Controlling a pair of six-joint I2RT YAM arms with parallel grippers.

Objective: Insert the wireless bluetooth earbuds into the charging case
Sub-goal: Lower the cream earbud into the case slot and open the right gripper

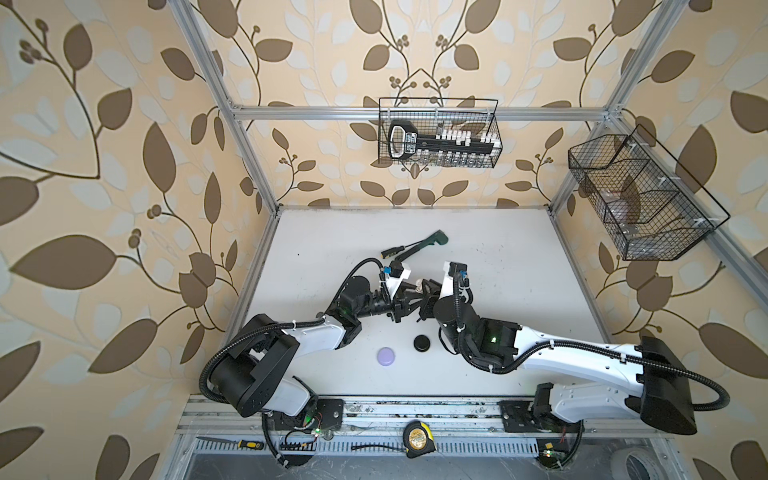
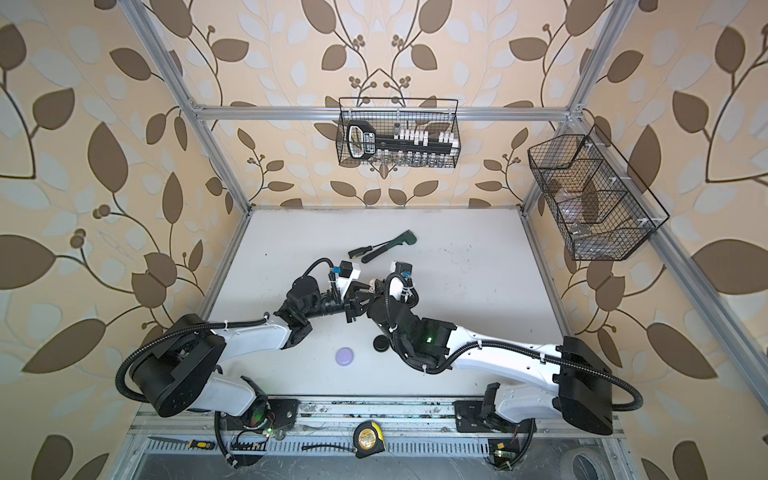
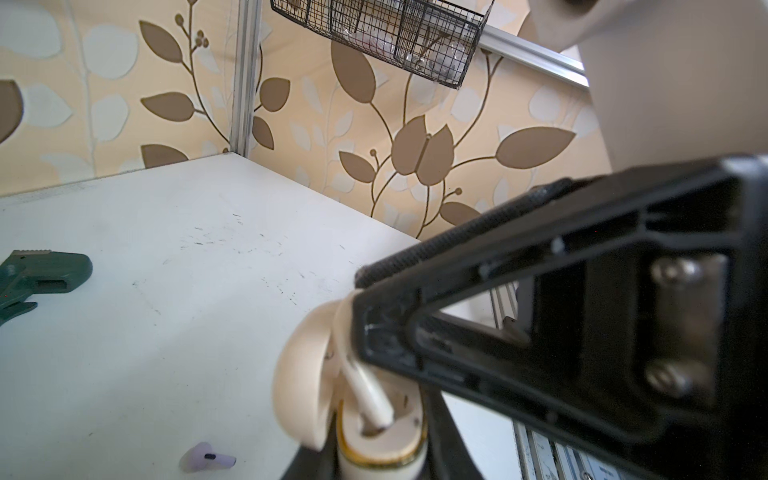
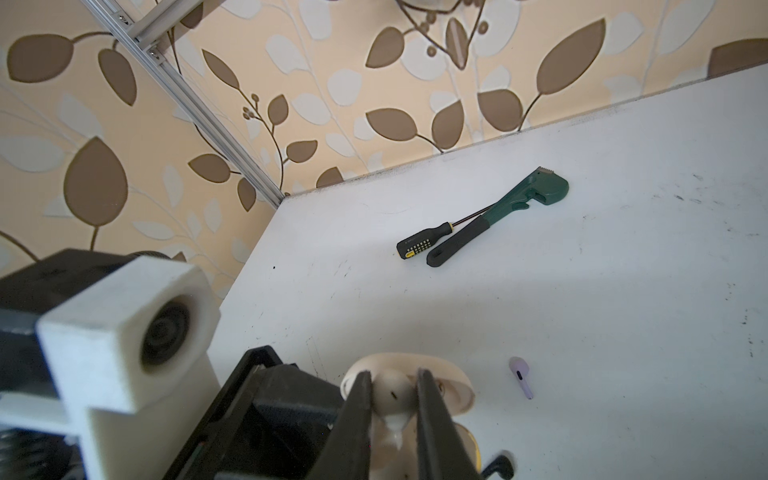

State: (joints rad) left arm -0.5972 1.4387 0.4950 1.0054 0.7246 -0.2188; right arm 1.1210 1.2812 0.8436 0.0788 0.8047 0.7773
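1. One cream earbud (image 4: 390, 392) is clamped by its bulb between the two fingers of my right pincer (image 4: 395, 374), which is drawn in narrow around it. The stem points down.
2. Its stem tip (image 3: 376, 415) is at the mouth of a socket in the cream charging case (image 3: 386, 440). How deep it has gone in I cannot tell.
3. That case has its lid (image 3: 299, 374) swung open to one side. My left pincer (image 3: 378, 461) grips it, almost fully closed, with a finger on either side of the base.
4. Both my pincers meet over the middle of the white table (image 4: 623, 311), tips close together.
5. One lilac earbud (image 4: 521, 376) lies loose on the table, near the open case but not touching it.
6. In a top view, a closed lilac case (image 1: 385, 356) and a closed black case (image 1: 421, 343) lie on the table nearer my bases, apart from each other.
7. Farther back, a green tool (image 4: 498, 220) and a black-and-yellow screwdriver (image 4: 424, 243) lie just beside each other.
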